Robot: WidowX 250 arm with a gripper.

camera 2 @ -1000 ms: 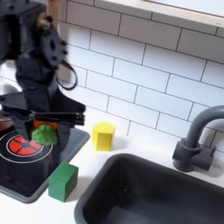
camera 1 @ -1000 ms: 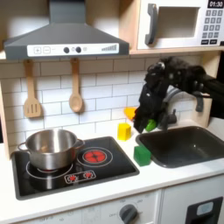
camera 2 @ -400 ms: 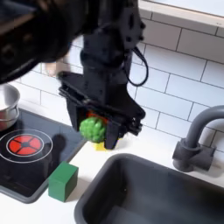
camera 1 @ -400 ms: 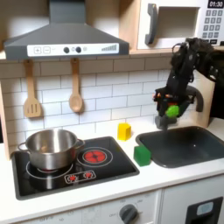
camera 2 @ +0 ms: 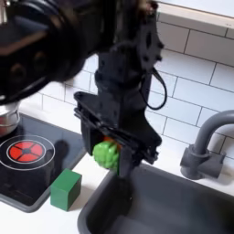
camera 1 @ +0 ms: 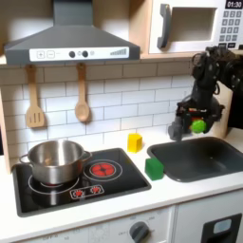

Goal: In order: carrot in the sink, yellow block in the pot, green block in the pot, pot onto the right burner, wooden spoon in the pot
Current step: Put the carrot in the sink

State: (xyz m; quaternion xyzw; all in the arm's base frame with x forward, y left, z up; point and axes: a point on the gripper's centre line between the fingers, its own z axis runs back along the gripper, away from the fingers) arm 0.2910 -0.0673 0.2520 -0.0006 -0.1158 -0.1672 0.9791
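**Carrot held above the sink**

First exterior view finds the black gripper (camera 1: 196,124) hanging over the back edge of the dark grey sink (camera 1: 204,159), its jaws closed on the carrot (camera 1: 197,124), of which the green leafy end shows between the fingers; in the second exterior view the same gripper (camera 2: 110,154) sits just above the basin's rim (camera 2: 91,203), the leafy tuft of the carrot (camera 2: 107,155) pinched low in the jaws and a sliver of orange above it. One yellow block (camera 1: 135,142) rests on the counter near the tiled wall, between the stove and the sink; one green block (camera 1: 154,168) stands at the stove's front corner, just beside the basin, and appears also in the second exterior view (camera 2: 65,189). One steel pot (camera 1: 53,161) stands on the first exterior view's left burner; one wooden spoon (camera 1: 83,99) and one slotted spatula (camera 1: 34,99) hang on the tiles under the hood; one dark arched faucet (camera 2: 207,144) rises behind the sink.
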